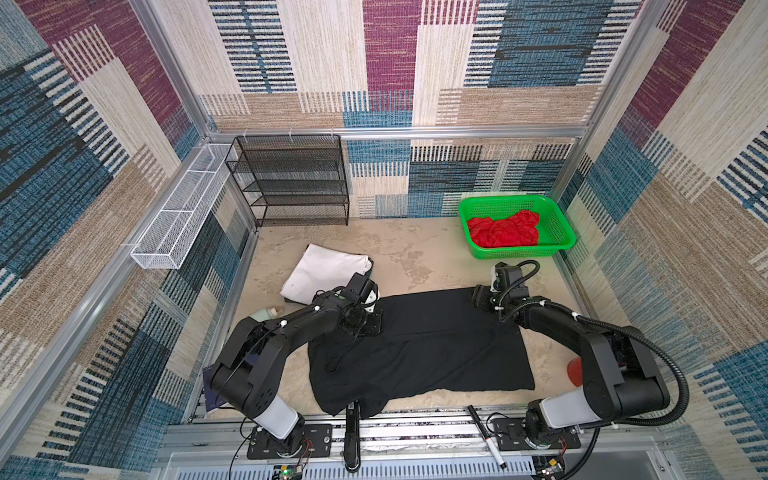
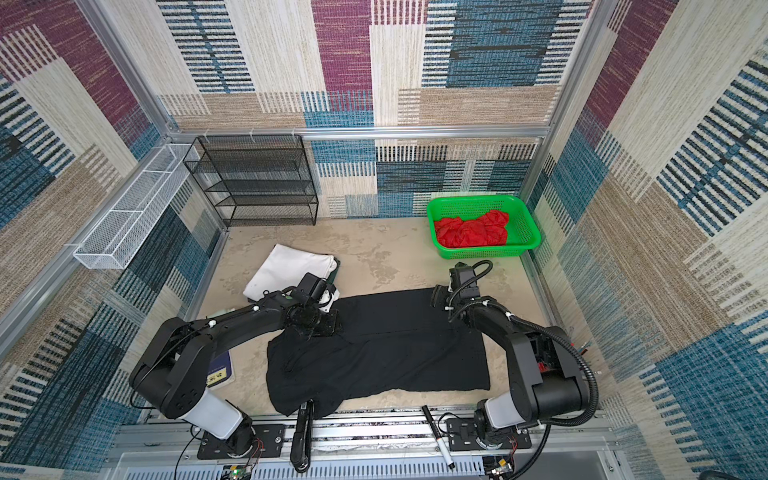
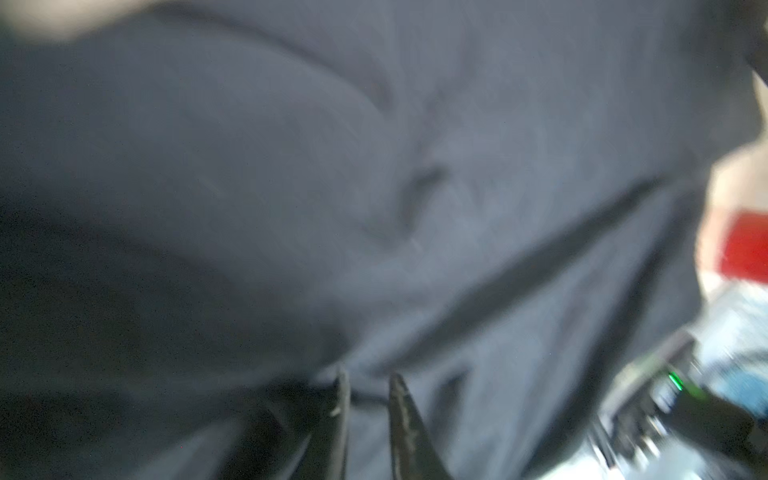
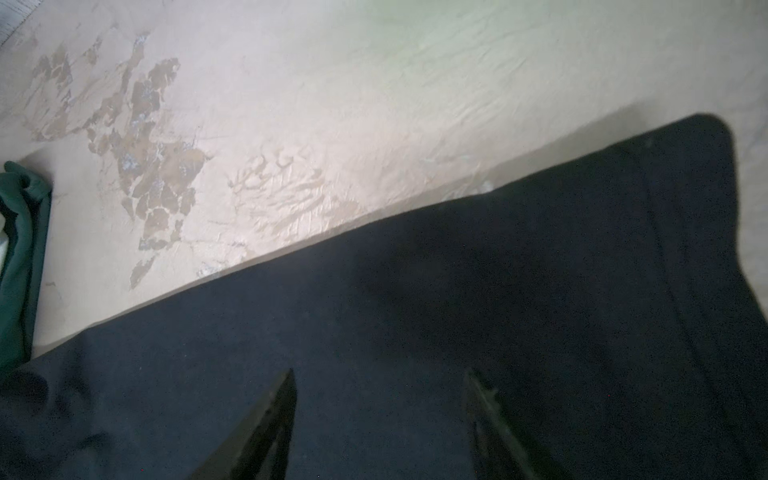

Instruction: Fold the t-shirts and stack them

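A black t-shirt (image 1: 436,345) (image 2: 386,345) lies spread across the middle of the table, its far half folded over flat and its near left part rumpled. My left gripper (image 1: 372,326) (image 3: 368,374) sits at the shirt's far left edge; its jaws stand almost together with a ridge of black cloth (image 3: 374,166) between them. My right gripper (image 1: 476,297) (image 4: 380,374) hangs open just above the shirt's far right corner (image 4: 498,270). A folded white t-shirt (image 1: 328,266) rests at the back left on a dark green t-shirt (image 4: 20,249). The red t-shirt (image 1: 505,230) lies crumpled in a green basket (image 1: 557,216).
A black mesh rack (image 1: 291,178) stands against the back wall, and a white wire basket (image 1: 178,216) hangs on the left wall. A marker (image 1: 486,436) and a black tool (image 1: 351,432) lie on the front rail. A red object (image 1: 575,370) sits by the right arm.
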{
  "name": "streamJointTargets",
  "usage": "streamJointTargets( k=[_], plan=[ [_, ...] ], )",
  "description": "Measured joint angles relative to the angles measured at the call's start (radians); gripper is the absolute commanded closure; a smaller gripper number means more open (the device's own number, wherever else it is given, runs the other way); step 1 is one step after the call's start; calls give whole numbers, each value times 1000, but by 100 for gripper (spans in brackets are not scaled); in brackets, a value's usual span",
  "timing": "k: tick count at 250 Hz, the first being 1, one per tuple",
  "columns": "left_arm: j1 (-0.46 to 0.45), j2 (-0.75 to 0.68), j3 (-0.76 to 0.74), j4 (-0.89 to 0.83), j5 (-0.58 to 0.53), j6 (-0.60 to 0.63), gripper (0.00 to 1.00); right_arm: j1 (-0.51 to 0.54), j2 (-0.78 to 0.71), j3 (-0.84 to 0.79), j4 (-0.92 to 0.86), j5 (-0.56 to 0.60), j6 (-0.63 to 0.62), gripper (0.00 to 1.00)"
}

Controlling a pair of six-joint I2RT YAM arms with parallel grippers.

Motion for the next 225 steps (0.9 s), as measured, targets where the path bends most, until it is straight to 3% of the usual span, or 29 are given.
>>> streamJointTargets(
  k=[31,46,67,94,114,148,182,225],
  plan=[
    [-8,-24,45,-140,163,53,82,0,13,16,0,4,-18,35],
    [-8,-26,96,-237,244,105,73,0,23,26,-2,14,-28,35],
    [-3,-59,155,-320,253,143,63,0,37,46,-5,21,-40,35],
    [24,-87,211,-358,117,150,59,0,48,67,-5,20,-47,35],
    [58,-50,255,-354,-63,144,58,0,48,76,-8,16,-51,35],
    [207,-12,269,-239,-268,125,58,0,37,75,-18,1,-58,35],
    [343,140,364,-81,-377,111,57,0,31,67,-22,-8,-60,35],
    [393,423,634,-40,-375,111,54,0,23,53,-28,-9,-62,34]
  ],
)
